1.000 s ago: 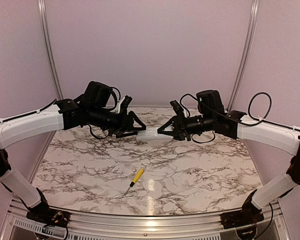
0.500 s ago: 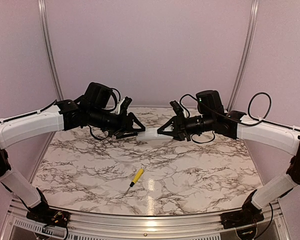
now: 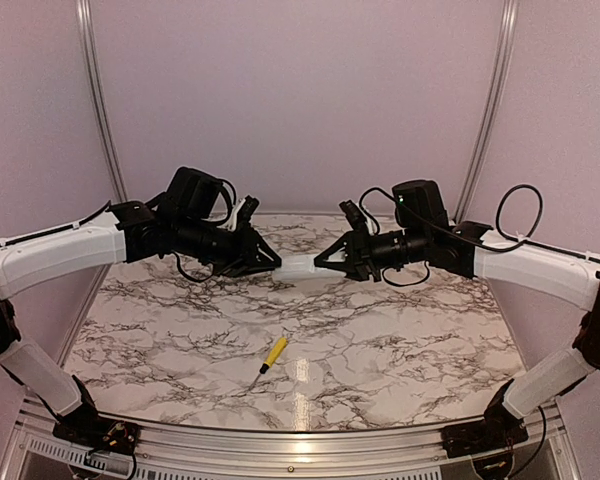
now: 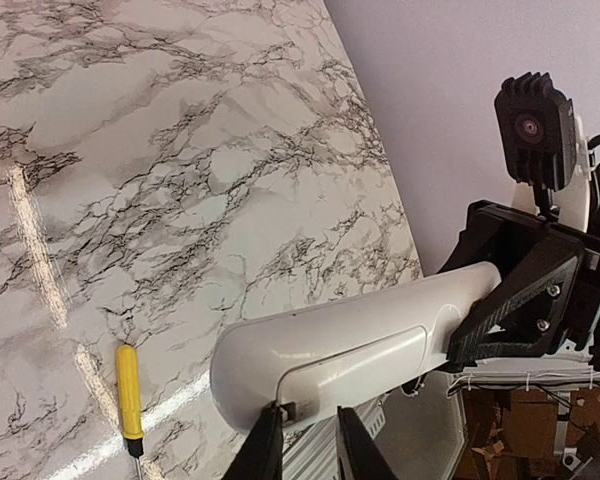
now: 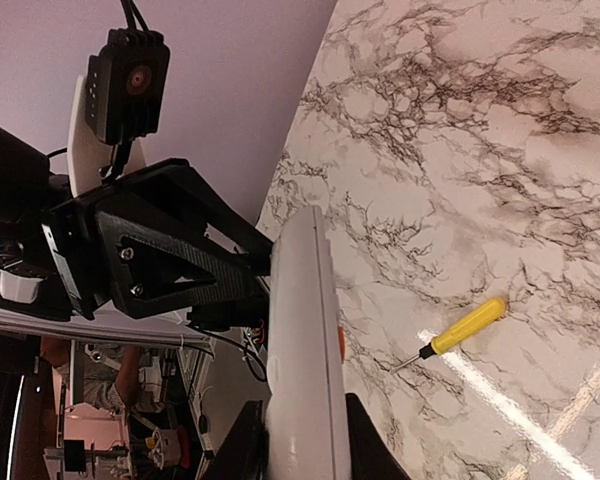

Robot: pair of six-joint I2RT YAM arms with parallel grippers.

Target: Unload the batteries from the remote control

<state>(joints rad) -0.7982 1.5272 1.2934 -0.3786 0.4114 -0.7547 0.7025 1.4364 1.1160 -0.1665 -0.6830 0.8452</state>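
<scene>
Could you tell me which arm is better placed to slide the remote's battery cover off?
Probably left: the left pincer is closing on the remote control at the end where the cover outline shows; the right pincer steadies the other end.

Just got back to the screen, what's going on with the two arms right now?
The right arm holds the remote control in the air above the marble table. The left gripper is closing on one end and the right gripper grips the other. The yellow-handled screwdriver lies on the table nearer the arm bases, untouched. No batteries show in any view, so none appear to be out yet.
</scene>
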